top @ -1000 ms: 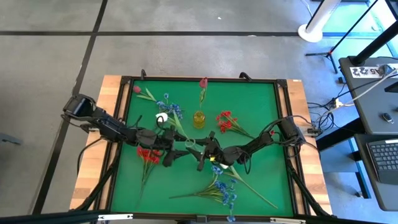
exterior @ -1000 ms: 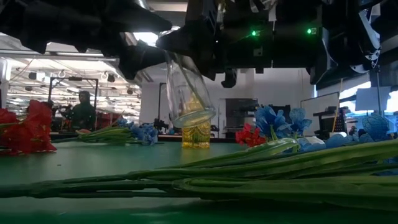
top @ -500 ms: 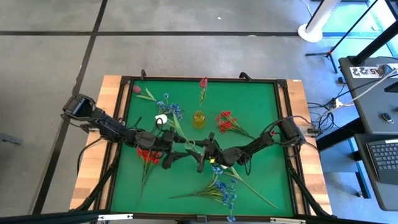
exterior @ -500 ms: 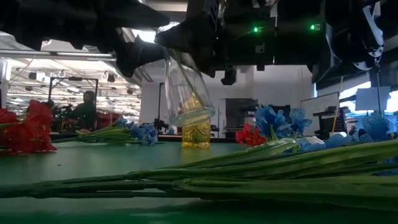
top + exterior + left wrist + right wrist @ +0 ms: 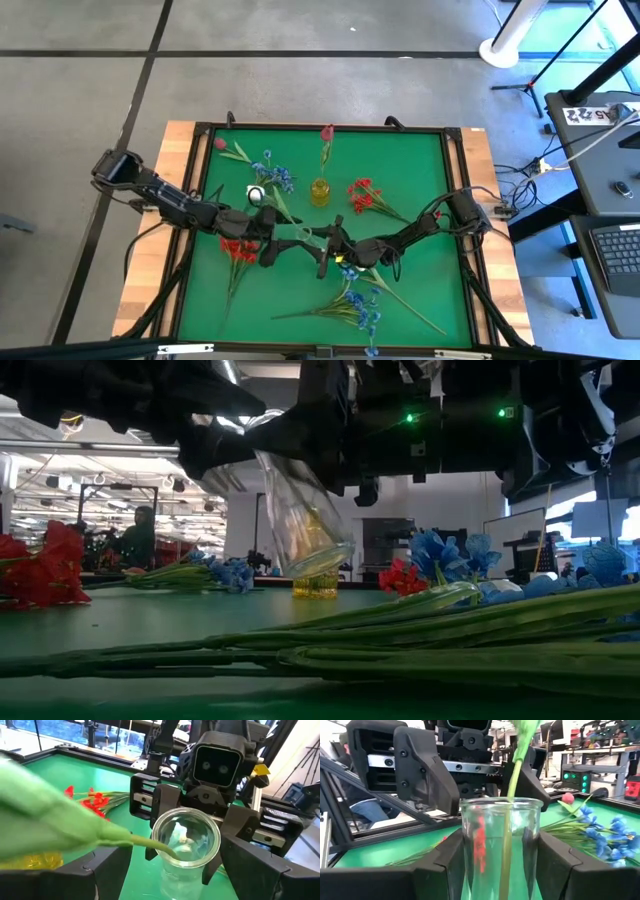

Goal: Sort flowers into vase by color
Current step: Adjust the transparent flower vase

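My right gripper [image 5: 326, 246] is shut on a clear glass vase [image 5: 305, 520], held above the middle of the green table. A white flower [image 5: 257, 193] has its green stem [image 5: 512, 775] down in the vase's mouth [image 5: 186, 827]. The bud leans out toward the far left. My left gripper [image 5: 292, 240] stands open facing the vase's mouth. The stem rises between its fingers, close to one of them. Red flowers [image 5: 238, 250], [image 5: 362, 195] and blue flowers [image 5: 275, 175], [image 5: 360, 305] lie flat on the table. My right gripper pinches the vase's glass body [image 5: 470, 865] between its two fingers, one on each side. The fingers come in level from the table's right. The vase is clear of the table and tilted, its mouth toward my left gripper. Whether my left gripper touches the stem, I cannot tell.
A small yellow vase [image 5: 320, 190] with a pink-budded flower [image 5: 327, 133] stands behind the grippers. Another pink bud [image 5: 220, 144] lies at the far left. Long stems [image 5: 400, 630] lie along the near edge. A raised black frame [image 5: 200, 127] rims the table.
The vase has tipped a little further in my right gripper's hold, its base swinging slightly toward the table's right. My left arm's rear part has shifted toward the table's left edge. Both grippers' finger gaps are unchanged.
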